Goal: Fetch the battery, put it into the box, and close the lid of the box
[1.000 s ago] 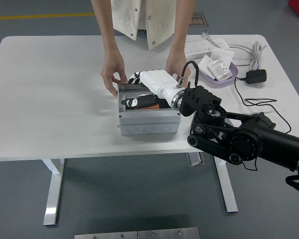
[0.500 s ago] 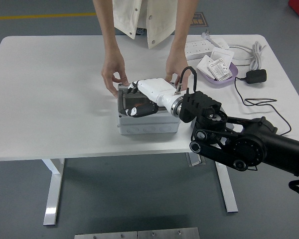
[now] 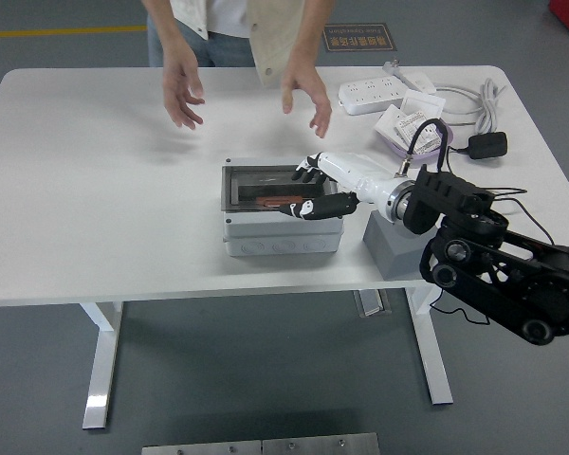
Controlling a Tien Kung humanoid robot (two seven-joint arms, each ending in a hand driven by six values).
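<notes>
The battery [image 3: 283, 200], a dark reddish slab, lies inside the grey box [image 3: 283, 235], under its closed see-through lid, near the middle of the white table [image 3: 95, 227]. The robot's right hand [image 3: 315, 192] reaches over the box's right rim, fingers loosely spread and holding nothing. A person's two hands [image 3: 183, 90] hover open above the far side, apart from the box. A grey block rests just right of the box. The hand could catch on the rim and shift the box.
</notes>
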